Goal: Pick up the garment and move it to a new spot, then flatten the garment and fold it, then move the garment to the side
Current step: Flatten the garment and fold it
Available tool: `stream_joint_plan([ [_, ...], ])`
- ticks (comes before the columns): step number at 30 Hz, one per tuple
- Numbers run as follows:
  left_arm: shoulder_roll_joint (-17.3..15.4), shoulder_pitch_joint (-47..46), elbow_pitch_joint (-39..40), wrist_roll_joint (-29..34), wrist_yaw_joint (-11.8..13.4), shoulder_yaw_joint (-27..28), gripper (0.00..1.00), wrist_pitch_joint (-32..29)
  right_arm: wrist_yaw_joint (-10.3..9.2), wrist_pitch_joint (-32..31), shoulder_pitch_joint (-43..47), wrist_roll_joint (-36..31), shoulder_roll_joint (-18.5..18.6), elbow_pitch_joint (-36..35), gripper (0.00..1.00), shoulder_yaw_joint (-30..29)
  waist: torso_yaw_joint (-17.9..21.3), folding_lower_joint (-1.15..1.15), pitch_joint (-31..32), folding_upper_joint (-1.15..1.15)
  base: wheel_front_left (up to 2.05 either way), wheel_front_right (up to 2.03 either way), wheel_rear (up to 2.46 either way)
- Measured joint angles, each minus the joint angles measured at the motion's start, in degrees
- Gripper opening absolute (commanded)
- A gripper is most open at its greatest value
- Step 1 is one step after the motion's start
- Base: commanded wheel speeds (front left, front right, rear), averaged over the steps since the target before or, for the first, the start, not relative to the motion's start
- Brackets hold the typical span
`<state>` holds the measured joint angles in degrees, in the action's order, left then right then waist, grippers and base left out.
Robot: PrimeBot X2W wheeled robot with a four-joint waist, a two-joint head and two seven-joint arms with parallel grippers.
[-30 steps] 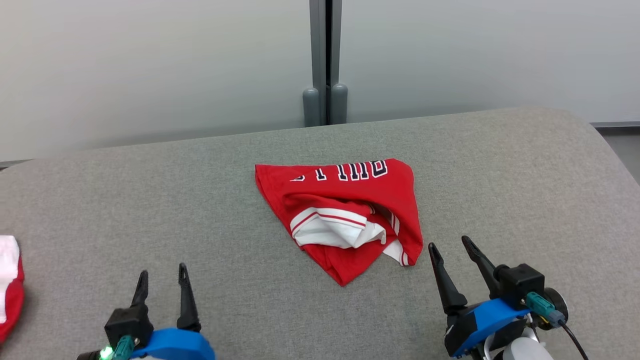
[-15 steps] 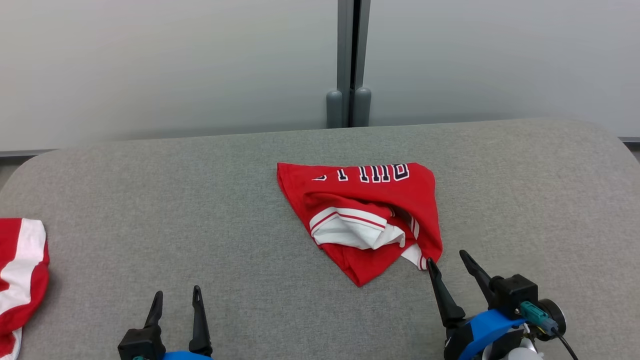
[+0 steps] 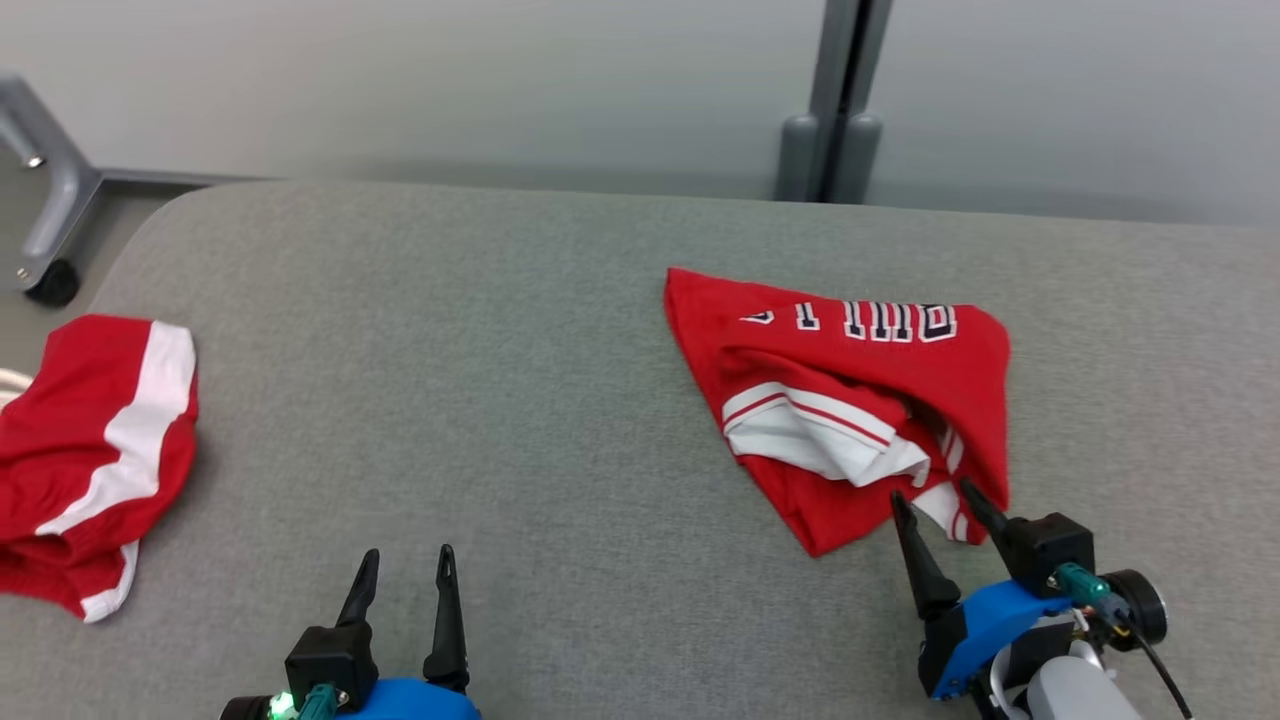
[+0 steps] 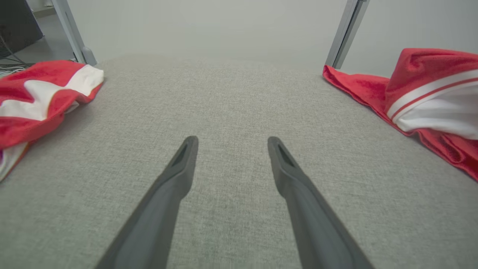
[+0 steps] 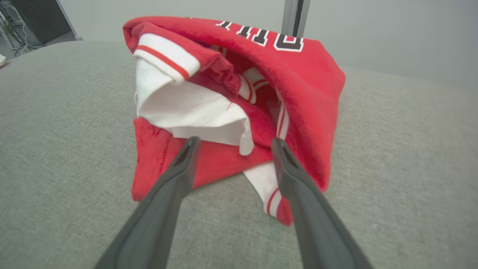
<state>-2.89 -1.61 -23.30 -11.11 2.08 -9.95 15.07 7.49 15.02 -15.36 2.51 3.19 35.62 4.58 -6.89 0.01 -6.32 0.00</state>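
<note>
Red garment (image 3: 900,370) with white trim lies bunched in a rough triangle on the right part of the grey fabric-covered worktop (image 3: 500,350). Dark letters outlined in white run along its far edge, upside down from where the robot stands. A white panel with a thin red stripe is folded over its middle, and a small white tab with red stripes pokes out at the near right corner.

The right gripper (image 3: 932,492) is at that near corner, its jaws standing wide apart and holding nothing. In the right wrist view the gripper (image 5: 234,141) straddles the lower edge of the garment (image 5: 310,74), the white flap and the striped tab lying between the two dark fingers. I cannot tell whether the tips touch the cloth.

The left gripper (image 3: 408,551) hovers over bare worktop well to the left of the garment, jaws apart and empty. The left wrist view has the gripper (image 4: 232,139) pointing at plain grey fabric, with the garment (image 4: 422,74) off to the right.

A second red-and-white cloth (image 3: 100,440) sits crumpled at the worktop's left edge, also visible in the left wrist view (image 4: 41,89). Behind the worktop stands a grey upright post (image 3: 845,100) against a pale wall, and a grey metal frame leg (image 3: 45,200) shows at the far left.
</note>
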Motion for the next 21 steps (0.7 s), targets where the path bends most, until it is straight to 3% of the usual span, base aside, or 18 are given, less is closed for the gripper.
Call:
stream_joint_plan([
  [8, -0.02, -1.04, -0.05, -0.51, 0.41, -0.20, 1.00, 0.00, 0.00, 0.00, -2.33, -3.00, 0.07, 1.47, 1.00, -3.49, -3.41, 0.00, -3.54, 0.01, 0.00, 0.00, 0.00],
  [9, -0.02, -1.10, 0.00, -0.51, 0.45, -0.25, 1.00, 0.00, 0.00, 0.00, -2.52, -3.27, 0.07, 1.79, 0.82, -3.28, -3.60, 0.00, -3.90, 0.01, 0.00, 0.00, 0.00],
  [10, -0.02, -1.12, 0.03, -0.55, 0.57, -0.34, 1.00, 0.00, 0.00, 0.00, -2.73, -3.55, 0.01, 2.03, 0.36, -3.09, -3.73, 0.00, -4.22, 0.01, 0.00, 0.00, 0.00],
  [12, -0.03, -1.19, 0.00, -1.00, 0.80, -0.68, 1.00, 0.00, 0.00, 0.00, -2.94, -3.55, -0.04, 2.19, 0.00, -2.83, -3.80, 0.00, -4.62, 0.01, 0.00, 0.00, 0.00],
  [17, 0.00, -2.21, -0.22, -1.49, 0.92, -1.64, 1.00, 0.00, 0.00, 0.00, -2.90, -0.48, -0.07, -0.40, 0.00, 0.22, -3.11, 0.00, -4.30, 0.01, 0.00, 0.00, 0.00],
  [19, 0.00, -2.19, -0.54, -1.48, 0.91, -1.71, 1.00, -0.01, -0.01, 0.00, -2.71, 2.75, 0.01, -2.61, 0.00, 4.79, -2.79, 0.00, -3.69, 0.01, 0.00, 0.00, 0.00],
  [21, 0.00, -2.13, -0.82, -1.48, 0.91, -1.77, 1.00, 0.00, 0.00, 0.00, -1.98, 9.96, -0.20, -5.46, 0.00, 11.00, -2.46, -0.01, -2.88, 0.01, 0.00, 0.00, 0.00],
])
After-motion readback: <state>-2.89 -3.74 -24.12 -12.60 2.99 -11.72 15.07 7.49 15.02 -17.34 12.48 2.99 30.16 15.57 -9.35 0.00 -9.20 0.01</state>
